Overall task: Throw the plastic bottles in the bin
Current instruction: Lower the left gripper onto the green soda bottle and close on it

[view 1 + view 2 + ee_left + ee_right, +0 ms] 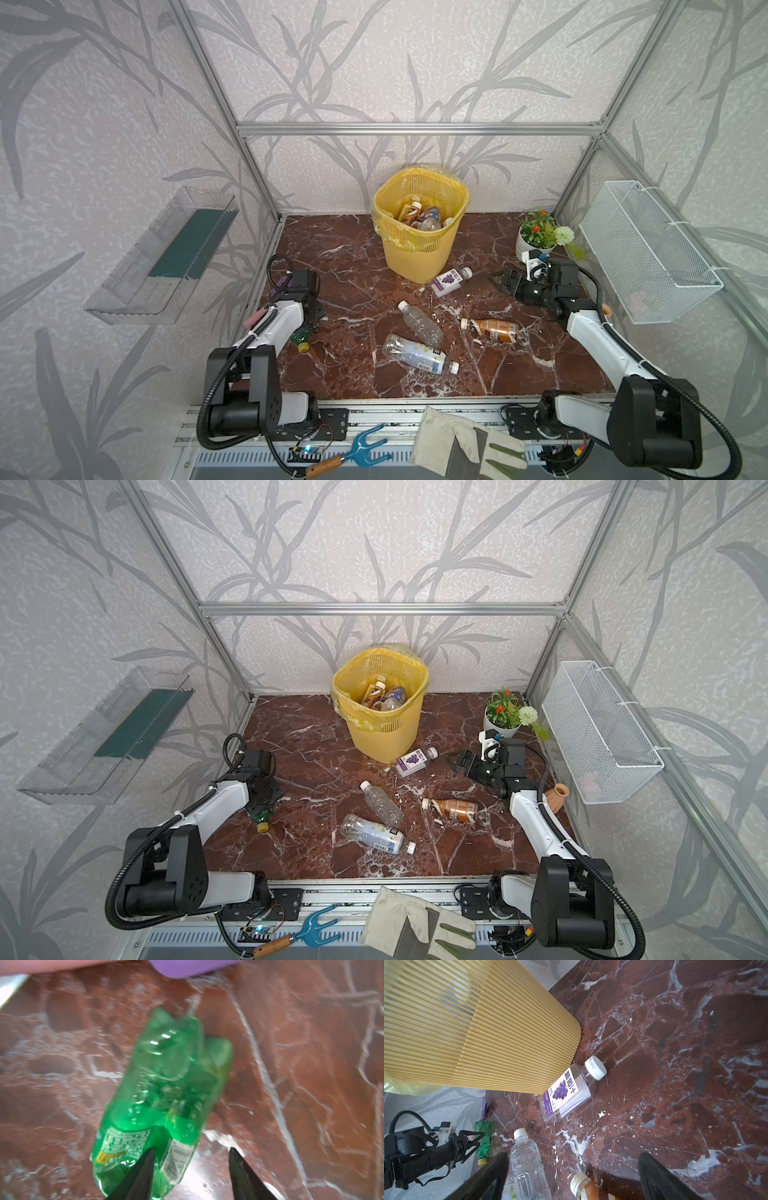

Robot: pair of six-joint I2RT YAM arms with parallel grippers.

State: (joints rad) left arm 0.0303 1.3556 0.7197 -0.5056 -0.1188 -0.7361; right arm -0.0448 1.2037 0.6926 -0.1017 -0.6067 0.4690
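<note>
Because the green bottle (166, 1088) lies flat near the left edge of the marble tabletop (332, 266), the left gripper (480, 1141) reaches it from above. One finger is over the labelled middle and the other is beside the bottle, over bare tabletop. Only the yellow cap (304, 345) and part of the green body poke out from under the arm in both top views. The bottle is still on the surface. This reach looks meant for grasping the bottle and carrying it to the yellow bin (415, 266), which stands at the back centre with discarded bottles (422, 214) inside. The right gripper (496, 279) hangs empty with jaws spread wide, near the grape-juice bottle (449, 281) at the bin's foot. The green bottle is translucent, crumpled and dented, with a lobed base and a fine-print label.
</note>
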